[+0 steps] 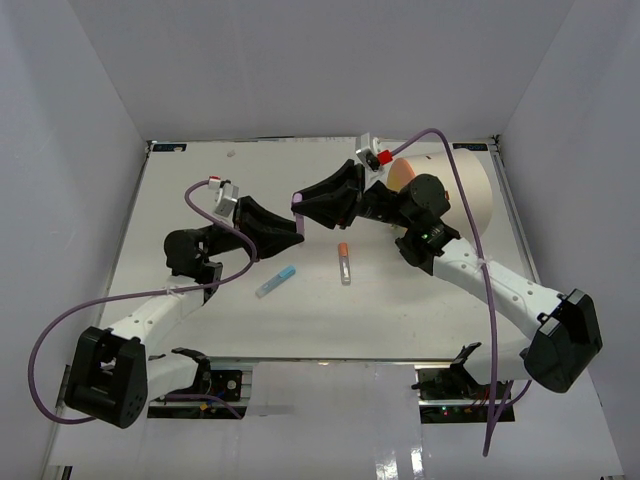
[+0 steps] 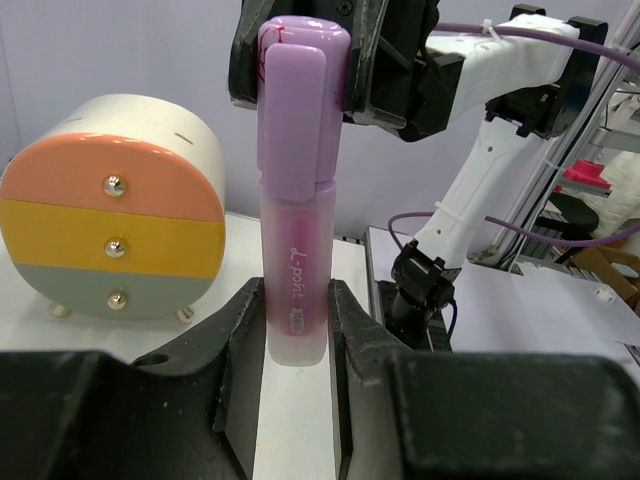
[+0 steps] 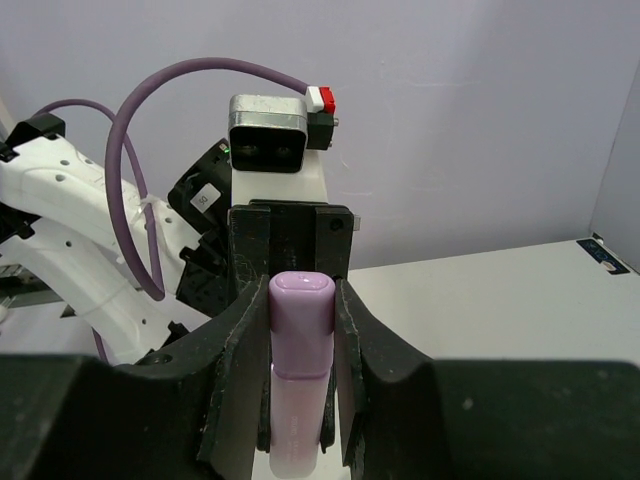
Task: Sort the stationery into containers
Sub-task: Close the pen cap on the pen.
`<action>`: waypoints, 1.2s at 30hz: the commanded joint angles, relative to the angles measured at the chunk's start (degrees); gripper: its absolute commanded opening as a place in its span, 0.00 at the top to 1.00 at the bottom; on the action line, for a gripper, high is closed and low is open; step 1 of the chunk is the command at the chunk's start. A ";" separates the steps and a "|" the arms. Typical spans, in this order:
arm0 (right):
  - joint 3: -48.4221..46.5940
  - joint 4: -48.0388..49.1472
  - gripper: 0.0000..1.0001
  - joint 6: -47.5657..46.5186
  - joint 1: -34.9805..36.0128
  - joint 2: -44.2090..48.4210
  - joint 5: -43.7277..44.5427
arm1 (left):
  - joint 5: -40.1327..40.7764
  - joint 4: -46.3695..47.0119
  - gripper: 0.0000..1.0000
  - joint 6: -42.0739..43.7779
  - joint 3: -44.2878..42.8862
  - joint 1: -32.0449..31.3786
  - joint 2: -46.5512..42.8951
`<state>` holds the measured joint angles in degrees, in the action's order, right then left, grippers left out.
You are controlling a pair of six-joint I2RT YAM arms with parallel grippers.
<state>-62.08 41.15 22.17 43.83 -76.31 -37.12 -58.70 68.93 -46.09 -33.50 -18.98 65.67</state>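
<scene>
Left pincer [image 2: 296,345] gripped bottom of purple pen [image 2: 293,200]. Right pincer [image 3: 300,320] gripped its cap end. Purple pen up off counter [image 1: 420,310], between both arms. Blue pen [image 1: 275,282], orange pen [image 1: 344,262] lay on counter. Drum [image 1: 470,190] sat far right.

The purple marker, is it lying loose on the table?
No, the left gripper pinches the purple marker by its body, the right gripper by its cap.

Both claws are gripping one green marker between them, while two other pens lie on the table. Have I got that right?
Nearly. The marker is purple, not green; the left wrist view shows it. The left claw and right claw both grip it, and a blue pen and an orange-capped pen lie on the table.
</scene>
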 commanded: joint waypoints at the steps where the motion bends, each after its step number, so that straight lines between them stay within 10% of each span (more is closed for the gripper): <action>1: 1.62 -18.45 0.86 -4.41 0.37 -1.47 -2.87 | 5.53 4.73 1.00 2.31 -6.05 0.09 -1.86; 36: 5.14 -13.98 0.78 -1.96 0.11 -3.32 -15.70 | 5.26 3.24 1.00 3.36 -6.50 0.09 -5.20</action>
<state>-61.21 42.37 20.58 43.51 -77.36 -44.51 -64.34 65.06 -45.15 -34.37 -19.31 65.78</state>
